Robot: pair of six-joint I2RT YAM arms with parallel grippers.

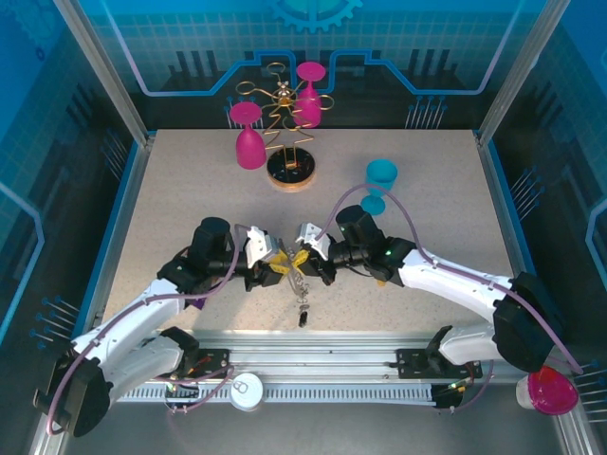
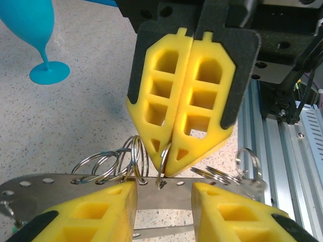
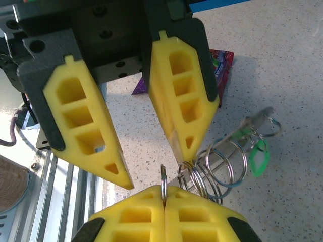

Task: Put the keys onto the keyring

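Speckled beige tabletop [image 1: 446, 275], blue-lit enclosure. Both arms meet at the centre, toward my edge.

Right gripper [image 3: 164, 196]: jaws pressed fully together, pinching one split ring [image 3: 163, 175] edge-on. That ring threads a hole in the keyring [image 2: 55, 180], a perforated grey metal bar. My reading is that the pinch fixes the ring upright so a key can be worked onto it.

Left gripper [image 2: 164, 191]: jaws part-way apart, fingertips either side of the pinched ring and just in front of the bar. I can make out nothing clamped. I judge it is lining up for a second hold.

The keyring lies between the two grippers. The bar is lifted, not resting on the table.

Views compared:
- Left wrist: the ring passing through its hole; a teal goblet [image 2: 35, 30] beyond.
- Right wrist: the bar's far end, with a cluster of loose rings [image 3: 222, 161], the green tag [image 3: 260, 161] and a purple snack packet [image 3: 222, 68] behind.
- Top: the keyring trails toward me, with a small dark piece at its end, too small to name.
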